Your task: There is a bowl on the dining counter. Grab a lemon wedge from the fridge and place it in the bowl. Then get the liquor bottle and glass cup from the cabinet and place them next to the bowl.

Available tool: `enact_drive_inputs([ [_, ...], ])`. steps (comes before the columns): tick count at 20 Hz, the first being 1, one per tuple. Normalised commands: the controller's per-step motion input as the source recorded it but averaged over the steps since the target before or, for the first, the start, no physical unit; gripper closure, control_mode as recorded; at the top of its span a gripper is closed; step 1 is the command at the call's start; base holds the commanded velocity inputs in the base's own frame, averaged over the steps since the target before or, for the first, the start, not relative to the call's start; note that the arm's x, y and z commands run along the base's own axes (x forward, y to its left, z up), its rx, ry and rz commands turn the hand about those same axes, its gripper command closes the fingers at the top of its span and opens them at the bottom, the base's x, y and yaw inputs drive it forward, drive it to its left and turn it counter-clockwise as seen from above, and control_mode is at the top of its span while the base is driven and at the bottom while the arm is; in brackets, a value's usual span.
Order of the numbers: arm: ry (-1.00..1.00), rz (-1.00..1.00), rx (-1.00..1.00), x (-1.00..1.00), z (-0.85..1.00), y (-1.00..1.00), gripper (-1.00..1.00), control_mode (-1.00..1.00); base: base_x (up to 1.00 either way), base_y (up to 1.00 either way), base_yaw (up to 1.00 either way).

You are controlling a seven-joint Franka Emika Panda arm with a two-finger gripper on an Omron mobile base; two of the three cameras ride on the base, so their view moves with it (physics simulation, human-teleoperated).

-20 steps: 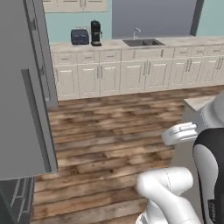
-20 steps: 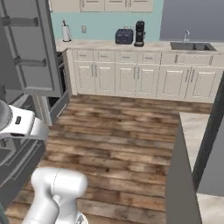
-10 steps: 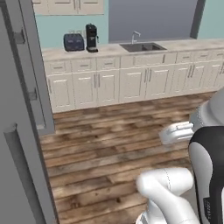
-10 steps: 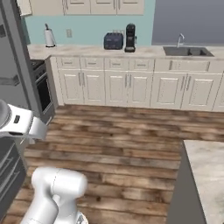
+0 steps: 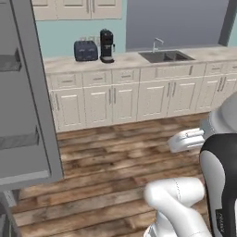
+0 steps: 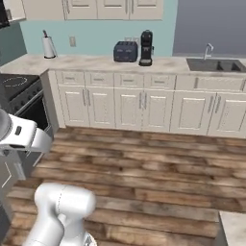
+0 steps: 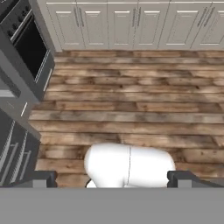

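gripper (image 7: pixel 112 177): hand view, both dark tips at the bottom edge, far apart, jaws spread wide, nothing between them
gripper aim: down at the wood floor (image 7: pixel 131 105), well short of the wall cabinets
fridge (image 5: pixel 23 102): left base view, grey door panel open at far left, inner door shelves visible; contents can't be made out
fridge vs arm: well apart; arm (image 5: pixel 217 176) sits at the lower right of that view
lemon wedge: can't tell where it is
dining counter (image 6: pixel 235 229): right base view, beige stone corner at bottom right edge
wall counter (image 6: pixel 120 62): runs across the back over cream cabinets (image 6: pixel 129 103)
toaster (image 6: pixel 126 51): on wall counter, just left of the coffee maker (image 6: pixel 146 48)
sink (image 5: pixel 165 55): set into wall counter, right of coffee maker, faucet behind it
paper towel roll (image 6: pixel 48 46): upright at left end of wall counter
stove (image 6: pixel 17 89): black top, oven door below, left of the cabinets; also at upper left of hand view
floor: brown planks, open stretch between robot and cabinets
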Motion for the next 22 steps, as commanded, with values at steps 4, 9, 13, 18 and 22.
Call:
enact_drive_inputs([
  [4,0.00,0.00,0.00,0.00,0.00,0.00,-1.00,1.00,1.00,-0.01,0.19],
  [9,0.00,0.00,0.00,0.00,0.00,0.00,-1.00,1.00,1.00,-0.08,0.25],
  [13,0.00,0.00,0.00,0.00,0.00,0.00,-1.00,1.00,1.00,-0.13,0.36],
  [18,0.00,0.00,0.00,0.00,0.00,0.00,-1.00,1.00,1.00,-0.16,0.42],
  [22,0.00,0.00,0.00,0.00,0.00,0.00,-1.00,1.00,1.00,-0.24,0.43],
])
